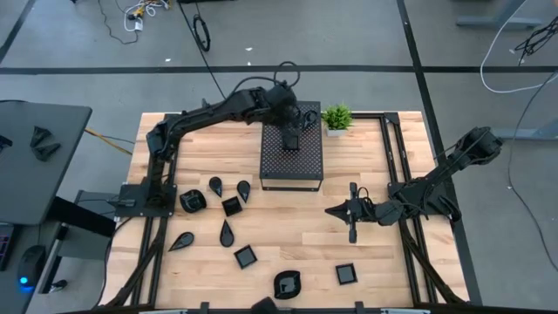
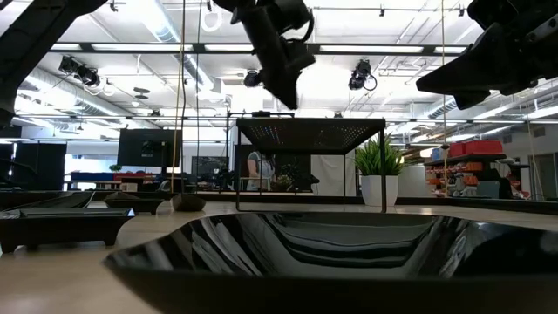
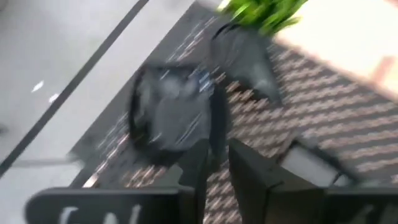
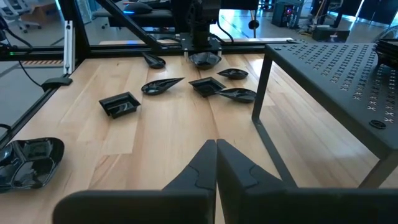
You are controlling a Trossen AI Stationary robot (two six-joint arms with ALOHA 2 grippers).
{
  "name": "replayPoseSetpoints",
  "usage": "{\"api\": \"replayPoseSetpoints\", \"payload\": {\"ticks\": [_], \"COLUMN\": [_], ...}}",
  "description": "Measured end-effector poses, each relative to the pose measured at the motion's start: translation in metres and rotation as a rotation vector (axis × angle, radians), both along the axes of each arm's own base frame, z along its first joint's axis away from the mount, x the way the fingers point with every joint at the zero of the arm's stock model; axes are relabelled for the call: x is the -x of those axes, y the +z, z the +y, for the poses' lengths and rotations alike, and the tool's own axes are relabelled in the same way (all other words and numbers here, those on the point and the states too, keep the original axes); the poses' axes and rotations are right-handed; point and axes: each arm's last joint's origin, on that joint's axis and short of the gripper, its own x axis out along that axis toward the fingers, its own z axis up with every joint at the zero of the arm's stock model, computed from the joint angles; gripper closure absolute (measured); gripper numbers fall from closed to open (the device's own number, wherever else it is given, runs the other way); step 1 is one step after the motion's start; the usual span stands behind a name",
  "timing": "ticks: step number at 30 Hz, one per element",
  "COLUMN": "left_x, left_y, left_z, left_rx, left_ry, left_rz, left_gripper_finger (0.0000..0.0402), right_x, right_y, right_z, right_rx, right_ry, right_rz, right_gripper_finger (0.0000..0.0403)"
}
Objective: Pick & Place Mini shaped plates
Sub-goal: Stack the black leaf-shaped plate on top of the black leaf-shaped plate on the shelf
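Several mini shaped plates, small glossy black dishes, lie on the wooden table's left and near parts, among them a square one (image 1: 245,256) and a teardrop one (image 1: 227,233). Two more rest on top of the black perforated box (image 1: 292,157): a rounded one (image 3: 171,112) and a teardrop one (image 3: 249,59). My left gripper (image 3: 221,149) hangs nearly shut just above the box top (image 2: 283,83), beside the rounded plate, with nothing between its fingers. My right gripper (image 1: 336,210) hovers shut over the table's right half (image 4: 216,148), holding nothing.
A small green potted plant (image 1: 336,116) stands just right of the box's far right corner. Black frame rails (image 1: 397,157) run along the table's left and right sides. Bare wood lies between the box and the near plates (image 1: 288,222).
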Motion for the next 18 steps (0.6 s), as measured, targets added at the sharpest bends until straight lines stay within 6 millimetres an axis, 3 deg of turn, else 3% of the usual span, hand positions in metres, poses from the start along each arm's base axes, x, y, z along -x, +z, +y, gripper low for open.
{"api": "replayPoseSetpoints", "payload": {"ticks": [6, 12, 18], "left_x": [0.014, 0.012, 0.010], "left_y": [-0.019, -0.039, -0.040], "left_z": [0.010, 0.016, 0.017], "left_rx": [-0.058, -0.066, -0.075], "left_ry": [0.173, 0.179, 0.161], "left_rz": [0.146, 0.138, 0.112], "left_gripper_finger": [0.0394, 0.0387, 0.0397], "right_x": [0.000, 0.000, 0.000], "right_y": [0.000, 0.000, 0.000], "right_z": [0.000, 0.000, 0.000], "right_rx": [0.000, 0.000, -0.001], "right_ry": [0.000, 0.000, -0.001], "right_rz": [0.000, 0.000, 0.000], "right_gripper_finger": [0.0394, 0.0394, 0.0394]}}
